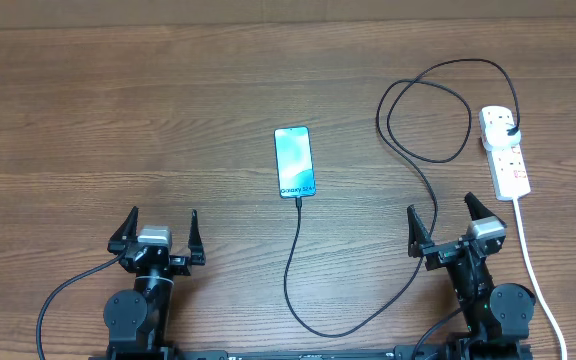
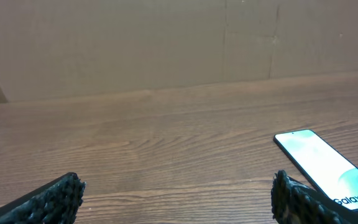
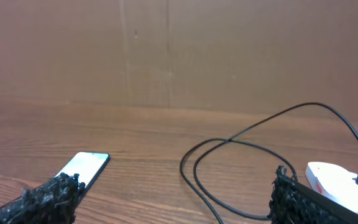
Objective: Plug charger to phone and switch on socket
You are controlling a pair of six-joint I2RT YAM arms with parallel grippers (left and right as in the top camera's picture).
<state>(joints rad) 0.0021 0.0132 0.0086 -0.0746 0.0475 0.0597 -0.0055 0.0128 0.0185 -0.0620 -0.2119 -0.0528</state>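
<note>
Both arms sit at the near edge of the surface [image 1: 118, 120]. The left end effector [image 1: 162, 222] is open and holds nothing, and so is the right end effector [image 1: 441, 208]. The phone [image 1: 294, 161] lies flat mid-surface, screen lit, between the two arms and farther out. The charger [image 1: 297, 220] runs from the phone's near end, curves right, loops, and ends at a black plug in the far end of the socket [image 1: 508, 165], which lies at the right, just beyond the right arm
</note>
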